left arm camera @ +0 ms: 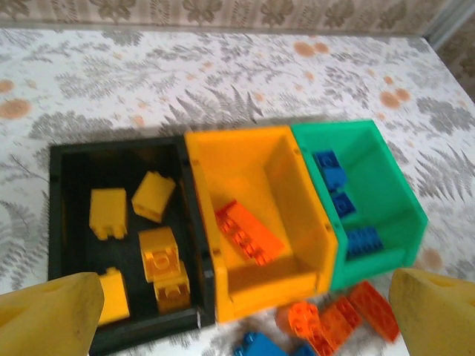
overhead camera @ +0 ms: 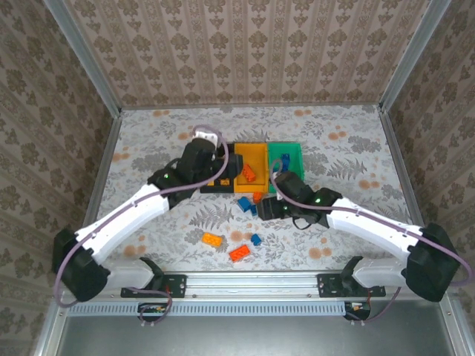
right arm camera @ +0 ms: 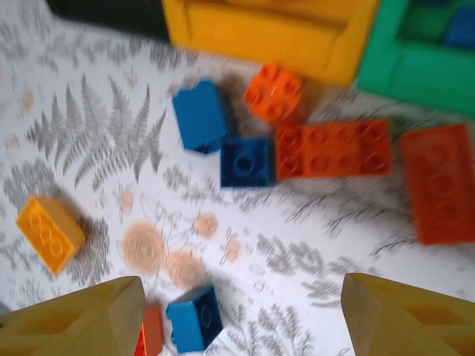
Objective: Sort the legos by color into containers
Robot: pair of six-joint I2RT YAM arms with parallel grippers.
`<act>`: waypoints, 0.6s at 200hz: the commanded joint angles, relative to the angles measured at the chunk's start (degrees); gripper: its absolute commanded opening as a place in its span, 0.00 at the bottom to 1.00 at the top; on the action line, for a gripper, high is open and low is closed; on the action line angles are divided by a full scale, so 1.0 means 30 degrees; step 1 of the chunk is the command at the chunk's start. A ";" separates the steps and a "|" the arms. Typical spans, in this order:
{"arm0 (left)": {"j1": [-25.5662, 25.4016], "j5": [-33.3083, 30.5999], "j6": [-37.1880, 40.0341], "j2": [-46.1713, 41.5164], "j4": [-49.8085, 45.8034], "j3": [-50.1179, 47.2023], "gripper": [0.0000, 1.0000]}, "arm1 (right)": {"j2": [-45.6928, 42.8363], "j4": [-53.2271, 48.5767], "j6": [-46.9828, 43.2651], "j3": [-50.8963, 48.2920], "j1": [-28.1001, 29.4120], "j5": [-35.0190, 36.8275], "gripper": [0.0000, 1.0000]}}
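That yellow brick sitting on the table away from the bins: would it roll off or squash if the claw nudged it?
The yellow brick looks like hard moulded plastic, so it is probably stiff. Its boxy, flat-sided shape suggests it would slide rather than roll. Being small, it is likely light and may skid or twist.

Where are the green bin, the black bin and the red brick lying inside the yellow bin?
green bin (left arm camera: 371,268), left wrist view, on its front wall.
black bin (left arm camera: 63,215), left wrist view, on its left wall.
red brick (left arm camera: 245,231), left wrist view, on its studded top.
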 commanded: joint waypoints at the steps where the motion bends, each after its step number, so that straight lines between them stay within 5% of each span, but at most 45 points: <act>1: -0.1064 -0.0635 -0.1211 -0.1537 -0.0570 -0.1928 1.00 | 0.1230 -0.0169 -0.0329 -0.0381 0.1344 -0.0685 0.71; 42: -0.1678 -0.0666 -0.3176 -0.3872 -0.1364 -0.4866 1.00 | 0.3390 0.0294 -0.0305 -0.0302 0.3366 0.0173 0.69; 120: -0.1733 -0.1667 -0.4462 -0.5773 -0.2383 -0.7293 1.00 | 0.5968 0.1091 -0.0592 0.0422 0.3835 0.0078 0.56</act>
